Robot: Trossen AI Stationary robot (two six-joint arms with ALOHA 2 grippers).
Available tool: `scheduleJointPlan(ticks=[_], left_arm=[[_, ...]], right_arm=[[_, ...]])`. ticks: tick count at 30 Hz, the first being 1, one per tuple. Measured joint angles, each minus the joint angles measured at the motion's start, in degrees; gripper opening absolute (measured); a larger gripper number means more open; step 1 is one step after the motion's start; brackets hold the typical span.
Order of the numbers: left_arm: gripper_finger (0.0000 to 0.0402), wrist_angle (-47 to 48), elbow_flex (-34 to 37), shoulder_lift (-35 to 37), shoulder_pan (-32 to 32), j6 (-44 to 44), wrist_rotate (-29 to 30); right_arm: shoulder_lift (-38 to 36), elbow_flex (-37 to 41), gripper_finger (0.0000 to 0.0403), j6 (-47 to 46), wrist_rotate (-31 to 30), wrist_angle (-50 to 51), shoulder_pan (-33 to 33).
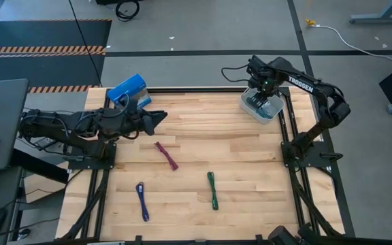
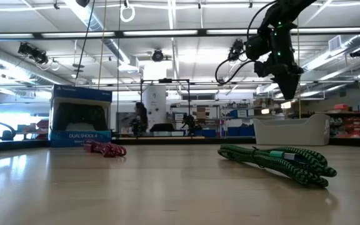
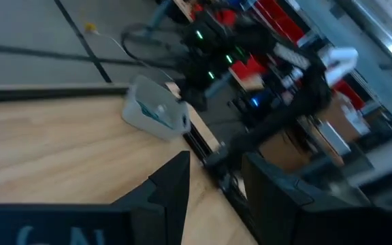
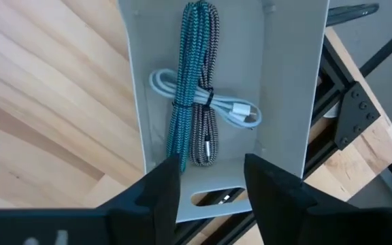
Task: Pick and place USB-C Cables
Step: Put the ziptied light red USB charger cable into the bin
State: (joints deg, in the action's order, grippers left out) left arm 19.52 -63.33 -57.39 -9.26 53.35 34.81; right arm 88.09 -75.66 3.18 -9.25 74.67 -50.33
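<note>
Three cables [image 4: 194, 82] in tray [image 1: 263, 109]. Maroon [image 1: 167, 154], purple-blue [image 1: 142, 201], green [image 1: 212, 190] remaining, worktop [image 1: 250, 170] 6 o'clock. Right claw [image 4: 209, 178] wide, empty; left claw [image 3: 213, 178] likewise.

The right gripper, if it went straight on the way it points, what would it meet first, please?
Probably the cables lying in the tray: the open right gripper points straight at the teal cable and the grey cable beside it.
</note>
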Motion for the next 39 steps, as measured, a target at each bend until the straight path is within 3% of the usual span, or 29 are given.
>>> scheduleJointPlan(ticks=[7,18,29,39], left_arm=[[0.0142,1.2,-0.04,0.04,0.0,-3.83,-9.33],[0.0142,14.34,-0.07,-0.37,2.26,1.72,-6.87],[0.0142,26.48,-0.07,-0.37,2.4,-3.02,-14.78],[0.0142,29.31,-0.07,0.52,2.38,-6.24,-18.59]], right_arm=[[-2.8,0.02,0.017,-2.19,5.65,-2.39,1.03],[-6.72,0.02,0.0167,-11.77,10.6,-6.91,13.96],[-6.67,0.02,0.0167,-24.92,10.88,-9.27,26.7],[-6.67,0.02,0.0166,-39.18,12.39,-14.1,37.69]])
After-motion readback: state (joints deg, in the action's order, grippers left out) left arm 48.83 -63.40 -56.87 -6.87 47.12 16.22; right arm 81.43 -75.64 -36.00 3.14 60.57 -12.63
